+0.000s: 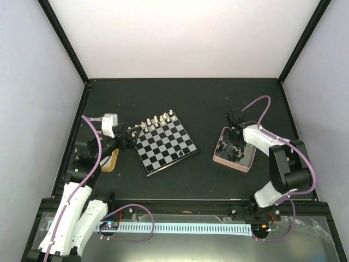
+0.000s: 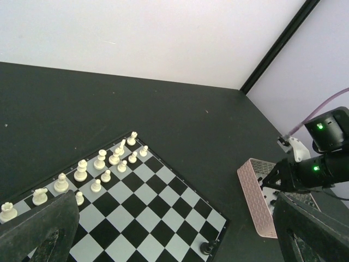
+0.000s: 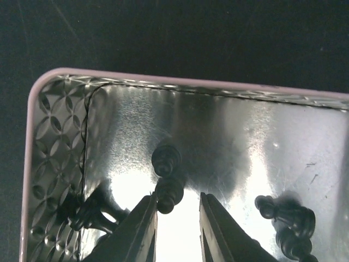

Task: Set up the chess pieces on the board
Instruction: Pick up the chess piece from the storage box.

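Right gripper hangs low in the pink-rimmed tray, fingers narrowly spread and empty, with a black chess piece lying at its left tip. Light, hard and glossy, it will likely skid on the metal, so pinch it squarely across the narrow waist.

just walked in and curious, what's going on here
Two robot arms are setting up chess. White pieces stand along the board's far edge, and one black piece sits by a near corner. The right arm's open fingers reach into the pink-rimmed tray by another black piece. The left arm's fingers hover open at the board's edge.
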